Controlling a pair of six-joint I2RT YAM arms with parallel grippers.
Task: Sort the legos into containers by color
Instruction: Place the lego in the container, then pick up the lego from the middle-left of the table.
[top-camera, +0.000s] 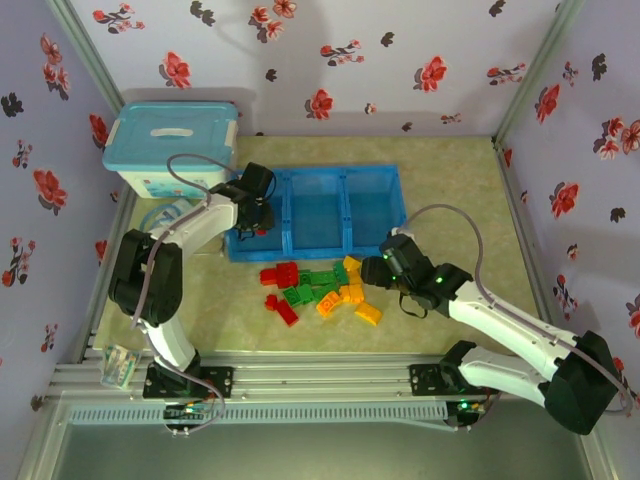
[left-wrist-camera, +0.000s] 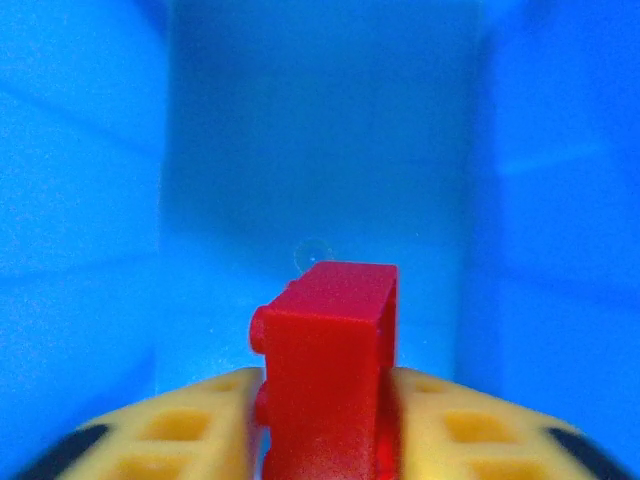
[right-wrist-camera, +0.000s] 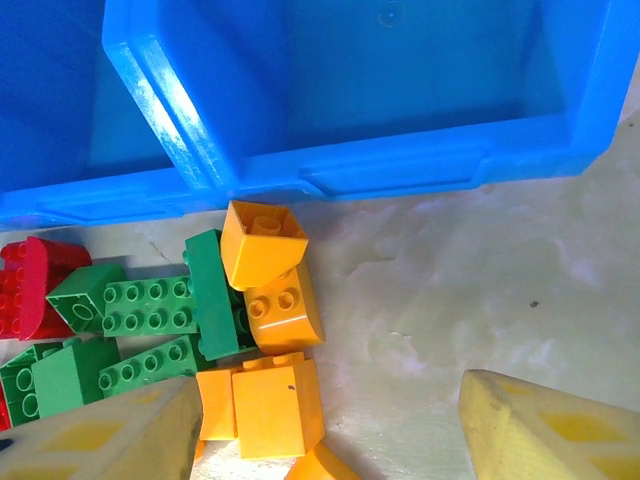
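My left gripper (top-camera: 256, 220) hangs over the left compartment of the blue containers (top-camera: 343, 172). In the left wrist view a red lego (left-wrist-camera: 325, 370) stands upright between its yellow fingers (left-wrist-camera: 170, 430), above the bin's blue floor (left-wrist-camera: 310, 150). The other legos (top-camera: 318, 290) lie in a loose pile in front of the tray: red at the left, green in the middle, yellow-orange (right-wrist-camera: 262, 405) at the right. My right gripper (top-camera: 372, 272) is open, low over the table at the pile's right end, with its left finger (right-wrist-camera: 110, 440) beside the orange bricks and bare table between the fingers. Ahead of it is the tray wall (right-wrist-camera: 380, 165).
A white storage box with a light-blue lid (top-camera: 172, 150) stands at the back left, beside the tray. Flowered walls close in the back and both sides. A metal rail (top-camera: 320, 380) runs along the near edge. Bare table lies to the right of the pile.
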